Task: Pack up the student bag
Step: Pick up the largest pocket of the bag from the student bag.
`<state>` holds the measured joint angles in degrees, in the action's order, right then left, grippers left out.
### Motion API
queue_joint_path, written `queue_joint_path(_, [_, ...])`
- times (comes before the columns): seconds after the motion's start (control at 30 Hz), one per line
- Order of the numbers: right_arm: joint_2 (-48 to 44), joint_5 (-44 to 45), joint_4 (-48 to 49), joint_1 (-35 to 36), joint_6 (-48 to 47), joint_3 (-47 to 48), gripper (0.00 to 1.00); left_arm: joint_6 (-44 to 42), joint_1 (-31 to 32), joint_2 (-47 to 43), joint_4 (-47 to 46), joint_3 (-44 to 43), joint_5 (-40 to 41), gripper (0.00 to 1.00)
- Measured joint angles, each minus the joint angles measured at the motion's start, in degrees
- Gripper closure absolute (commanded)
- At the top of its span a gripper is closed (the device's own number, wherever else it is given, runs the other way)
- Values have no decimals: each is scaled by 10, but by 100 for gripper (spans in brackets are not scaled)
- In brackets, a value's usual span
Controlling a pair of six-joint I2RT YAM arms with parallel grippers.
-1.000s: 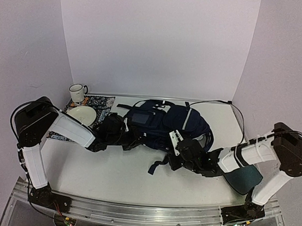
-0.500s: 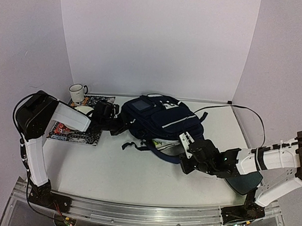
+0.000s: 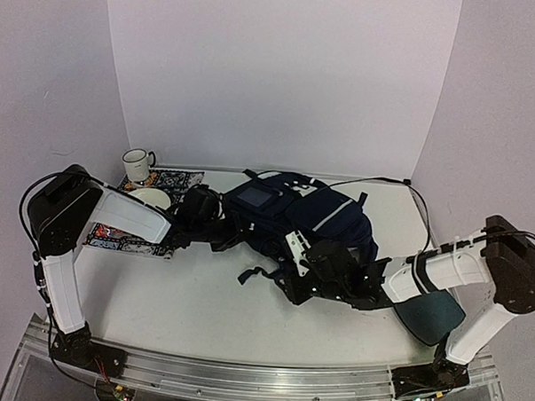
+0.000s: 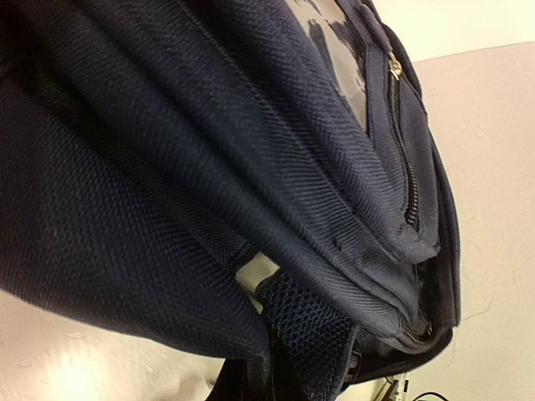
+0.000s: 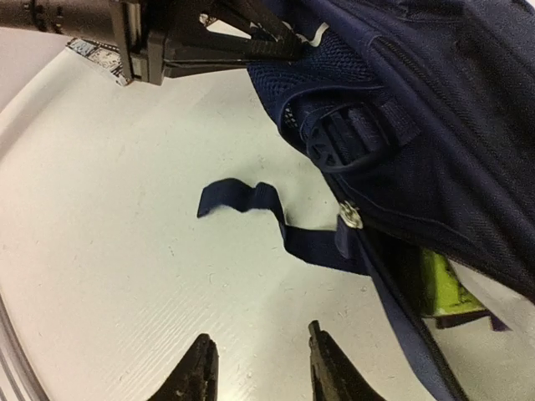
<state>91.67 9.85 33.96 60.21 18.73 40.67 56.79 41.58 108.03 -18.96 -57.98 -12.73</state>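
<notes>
Right wrist — student bag (image 5: 451,109) just beyond right gripper (image 5: 259,331), jaws apart

- The left arm (image 3: 116,216) stands up from its base at the near left, bends sharply at the elbow, and its white forearm reaches low toward the right.
- The left wrist is stretched out nearly level with the forearm.
- The left gripper (image 5: 280,46) lies about horizontal, and its two fingers are pressed together on a mesh part of the student bag (image 3: 325,212).
- The right arm (image 3: 442,272) folds at the elbow on the far right, and its forearm stretches low and almost level toward the left.
- The right gripper (image 5: 259,372) points away from its base. Its two fingers stand apart, and nothing is between them.
</notes>
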Motion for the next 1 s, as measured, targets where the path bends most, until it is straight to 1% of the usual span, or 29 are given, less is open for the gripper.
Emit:
queue_joint_path(0.1, [27,17,19,2,14,2,52,12,18,-5,0,0,10,100])
queue_joint_path(0.4, [74,132,87,3,27,0,42,32,36,-7,-1,4,27,100])
queue_joint_path(0.6, [113,191,118,5,22,8,42,39,46,-14,-1,8,42,100])
queue_joint_path(0.67, [130,209,124,7,18,17,45,42,50,-14,-1,8,46,100])
queue_joint_path(0.73, [143,224,127,8,12,27,51,44,54,-15,-3,10,54,100])
queue_joint_path(0.87, [158,250,133,9,-2,36,68,46,62,-16,-5,11,69,100])
queue_joint_path(1.0, [160,267,135,8,-12,36,89,45,65,-17,-5,11,79,100])
